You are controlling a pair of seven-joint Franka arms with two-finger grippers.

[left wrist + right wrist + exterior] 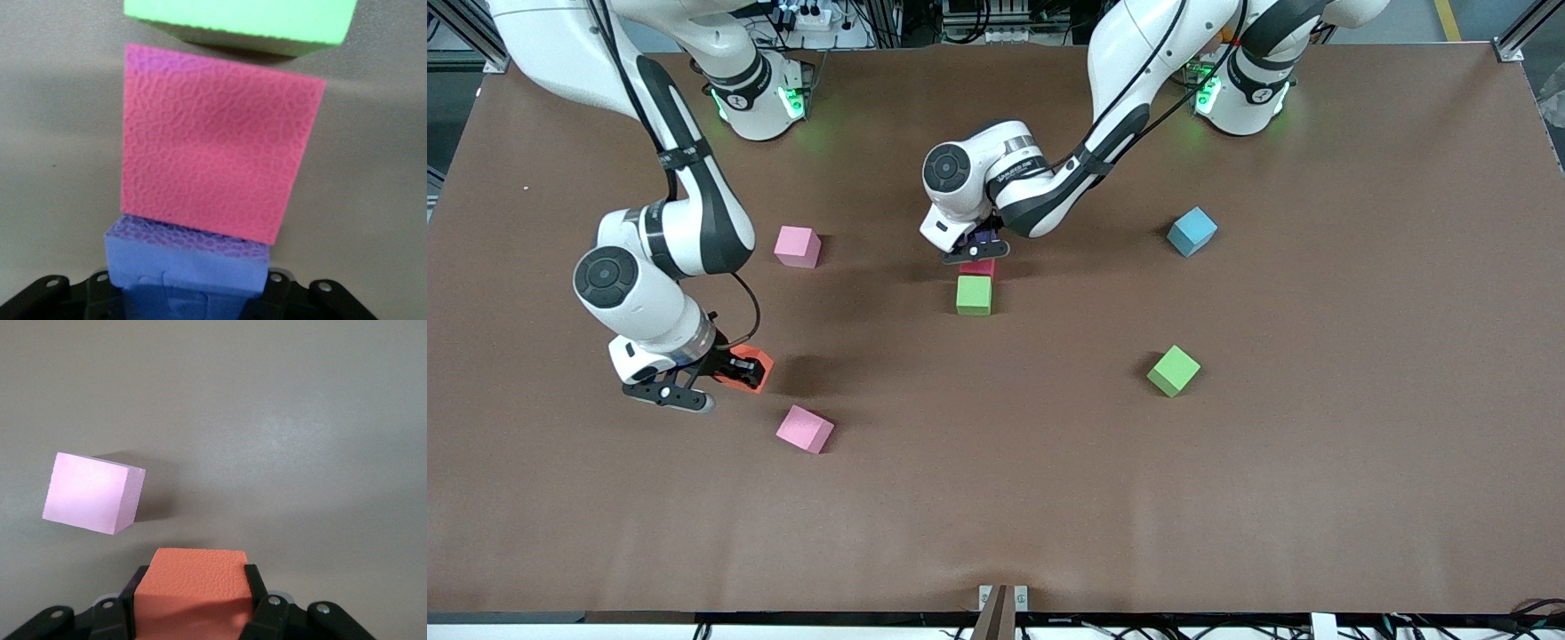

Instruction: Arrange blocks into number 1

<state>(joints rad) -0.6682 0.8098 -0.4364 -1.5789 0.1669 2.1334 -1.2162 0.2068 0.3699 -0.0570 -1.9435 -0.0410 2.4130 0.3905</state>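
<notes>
Front view, from the right arm's end: the right arm bends down from its base, elbow out, wrist well above the table. Its right gripper [725,373] pinches the orange block [749,367], which fills the space between the fingers [255,587]. One pink cube [805,429] lies near it, nearer the camera; another pink cube [798,246] lies farther off. At mid-table the left arm reaches in from its base, forearm low, wrist turned down. Its left gripper [980,248] is clamped on the purple block [187,270], which sits touching the red block [978,267]. A green block [974,295] follows in line, nearer the camera. Toward the left arm's end lie a second green block [1174,371] and a blue cube [1192,231].
</notes>
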